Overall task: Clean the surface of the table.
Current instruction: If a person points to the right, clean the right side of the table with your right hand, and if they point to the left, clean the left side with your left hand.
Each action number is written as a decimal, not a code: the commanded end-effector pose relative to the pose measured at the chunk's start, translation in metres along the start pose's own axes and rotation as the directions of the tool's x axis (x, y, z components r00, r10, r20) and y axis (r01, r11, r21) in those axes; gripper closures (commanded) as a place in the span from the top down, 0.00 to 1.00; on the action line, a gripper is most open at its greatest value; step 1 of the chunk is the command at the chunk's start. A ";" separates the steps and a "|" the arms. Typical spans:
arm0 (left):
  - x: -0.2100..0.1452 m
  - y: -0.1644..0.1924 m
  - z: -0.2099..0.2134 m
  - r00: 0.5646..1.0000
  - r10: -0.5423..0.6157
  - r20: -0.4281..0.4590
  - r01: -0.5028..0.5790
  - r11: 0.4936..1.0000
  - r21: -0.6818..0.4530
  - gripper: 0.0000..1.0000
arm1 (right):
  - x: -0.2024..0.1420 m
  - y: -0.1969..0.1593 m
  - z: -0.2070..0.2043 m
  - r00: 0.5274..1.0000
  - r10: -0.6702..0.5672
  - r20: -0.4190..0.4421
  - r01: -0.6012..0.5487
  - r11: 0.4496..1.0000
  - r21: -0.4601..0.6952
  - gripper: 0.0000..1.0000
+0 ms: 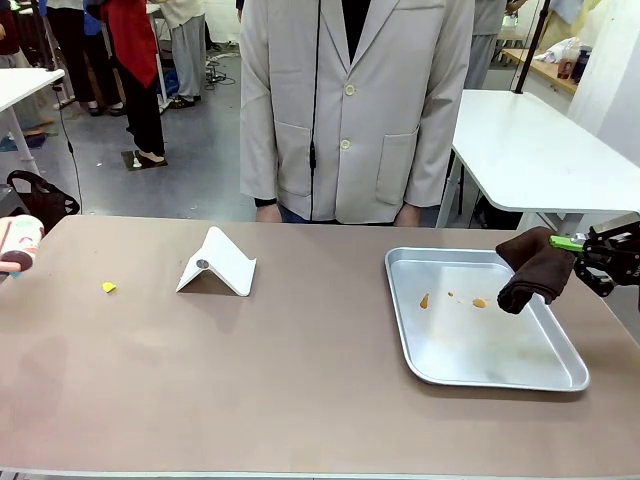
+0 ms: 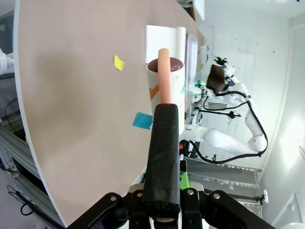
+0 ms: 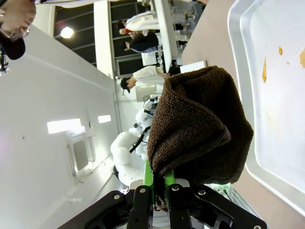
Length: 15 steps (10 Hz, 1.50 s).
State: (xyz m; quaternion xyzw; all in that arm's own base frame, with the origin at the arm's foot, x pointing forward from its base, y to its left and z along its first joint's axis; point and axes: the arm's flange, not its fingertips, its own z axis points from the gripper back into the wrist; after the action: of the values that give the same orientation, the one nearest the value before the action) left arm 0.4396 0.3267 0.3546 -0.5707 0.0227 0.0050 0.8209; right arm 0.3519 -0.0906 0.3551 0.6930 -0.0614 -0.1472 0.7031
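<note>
The taupe table spans the front view. A yellow scrap lies on its left part, also seen as the yellow scrap in the left wrist view, with a blue scrap nearer. My left gripper is shut on the black-wrapped pink handle of a white printed roller, which hangs at the table's left edge as the roller. My right gripper is shut on a dark brown cloth over the tray's far right corner. The right wrist view shows that gripper and the bunched cloth.
A silver tray with orange crumbs lies on the right half of the table. A white folded stand sits left of centre. A person in a pale coat stands at the far edge, and a white table is behind on the right.
</note>
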 end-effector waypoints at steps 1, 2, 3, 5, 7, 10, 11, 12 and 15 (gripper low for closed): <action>0.001 -0.003 -0.027 0.999 0.044 -0.022 -0.042 0.997 0.068 0.22 | -0.003 0.003 0.003 1.000 -0.001 -0.010 0.001 1.000 0.011 0.00; 0.007 -0.001 -0.036 0.997 0.062 -0.052 -0.058 0.996 0.071 0.22 | -0.003 0.003 0.003 1.000 -0.001 -0.010 0.001 1.000 0.011 0.00; 0.012 0.000 -0.044 0.996 0.074 -0.049 -0.070 0.994 0.088 0.22 | -0.003 0.003 0.003 1.000 -0.001 -0.010 0.001 1.000 0.011 0.00; 0.018 0.000 -0.064 0.992 0.082 -0.092 -0.071 0.991 0.112 0.22 | -0.003 0.003 0.003 1.000 -0.001 -0.010 0.001 1.000 0.011 0.00; 0.025 0.001 -0.081 0.994 0.088 -0.066 -0.077 0.985 0.157 0.22 | -0.003 0.003 0.003 1.000 -0.001 -0.010 0.001 1.000 0.011 0.00; 0.035 0.003 -0.097 0.994 0.106 -0.038 -0.095 0.972 0.214 0.22 | -0.003 0.003 0.003 1.000 -0.001 -0.010 0.001 1.000 0.011 0.00; 0.041 0.005 -0.102 0.991 0.130 -0.022 -0.122 0.965 0.232 0.22 | -0.003 0.003 0.003 1.000 -0.001 -0.010 0.001 1.000 0.011 0.00; 0.047 0.010 -0.103 0.988 0.154 0.004 -0.150 0.956 0.251 0.22 | -0.003 0.003 0.003 1.000 -0.001 -0.010 0.001 1.000 0.011 0.00; 0.056 0.019 -0.110 0.981 0.190 0.031 -0.191 0.937 0.291 0.22 | -0.003 0.003 0.003 1.000 -0.001 -0.010 0.001 1.000 0.011 0.00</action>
State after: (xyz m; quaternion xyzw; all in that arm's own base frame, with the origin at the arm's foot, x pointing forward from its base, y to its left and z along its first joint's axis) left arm 0.4900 0.2355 0.3078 -0.4656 0.0785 0.0571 0.8797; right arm 0.3519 -0.0906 0.3551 0.6930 -0.0614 -0.1472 0.7031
